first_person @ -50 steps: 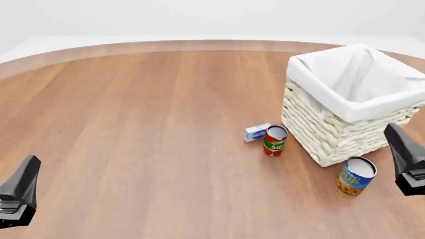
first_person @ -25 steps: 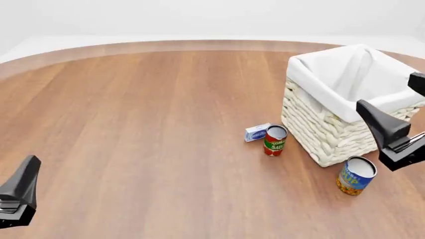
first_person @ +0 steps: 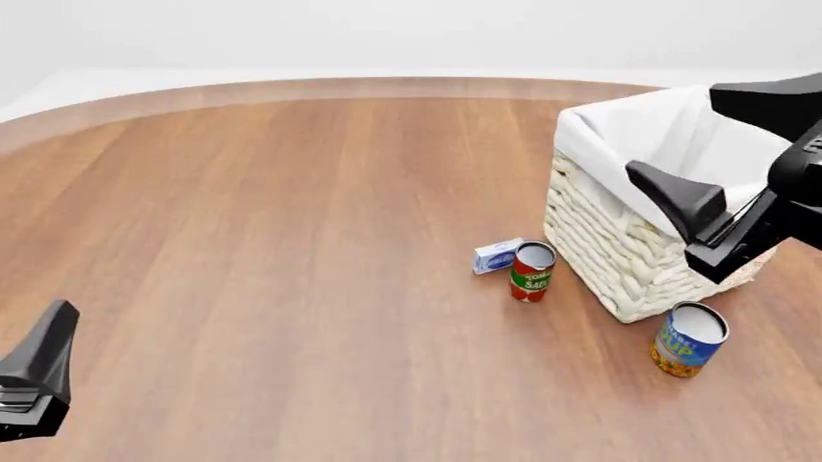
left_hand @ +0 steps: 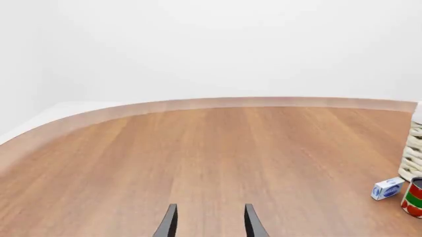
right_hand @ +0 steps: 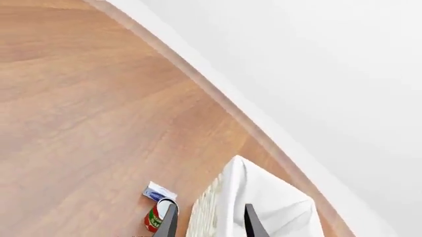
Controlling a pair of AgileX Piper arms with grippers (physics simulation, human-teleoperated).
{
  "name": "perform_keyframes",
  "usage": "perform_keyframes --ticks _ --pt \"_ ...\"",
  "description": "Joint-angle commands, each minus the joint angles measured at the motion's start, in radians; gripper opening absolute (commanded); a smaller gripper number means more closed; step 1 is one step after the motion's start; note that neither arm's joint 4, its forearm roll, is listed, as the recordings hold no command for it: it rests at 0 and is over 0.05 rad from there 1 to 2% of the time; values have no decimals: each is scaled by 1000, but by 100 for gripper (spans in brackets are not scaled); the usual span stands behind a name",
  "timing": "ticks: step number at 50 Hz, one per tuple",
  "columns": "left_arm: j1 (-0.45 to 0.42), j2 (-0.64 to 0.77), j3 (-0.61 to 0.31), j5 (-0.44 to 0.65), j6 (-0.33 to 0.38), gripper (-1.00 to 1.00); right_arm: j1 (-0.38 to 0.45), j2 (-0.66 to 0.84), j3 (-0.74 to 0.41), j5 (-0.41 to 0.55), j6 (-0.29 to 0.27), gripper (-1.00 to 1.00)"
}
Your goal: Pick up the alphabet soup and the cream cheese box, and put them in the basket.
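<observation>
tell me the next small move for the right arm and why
Probably swing the right gripper further left, toward the cream cheese box. The gripper hangs above the basket with fingers apart and empty, while the cream cheese box lies on the table to the left of the basket.

Red can (first_person: 532, 271) stands upright on wooden table (first_person: 283, 231).
</observation>
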Motion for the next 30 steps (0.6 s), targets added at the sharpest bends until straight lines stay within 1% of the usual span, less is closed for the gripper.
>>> perform_keyframes --ticks 1,2,6,7,10,12,17,21,25,28,30 --pt "0 0 0 0 0 100 45 95 -48 18 -96 100" --pt "0 0 0 0 0 100 51 103 -57 24 -93 100" --pt "0 0 0 0 0 100 77 160 -78 47 -159 100" --pt "0 0 0 0 0 100 77 161 -79 47 -159 100" --pt "0 0 0 0 0 100 85 189 -104 64 -188 100" --pt "0 0 0 0 0 100 106 209 -119 88 -202 100" --pt "0 0 0 0 0 100 118 256 -167 133 -237 100" --pt "0 0 0 0 0 100 119 279 -188 153 -243 100" --pt "0 0 0 0 0 100 142 314 -205 181 -243 100" --pt "0 0 0 0 0 100 166 336 -218 216 -226 100" --pt "0 0 0 0 0 100 172 345 -225 222 -230 100"
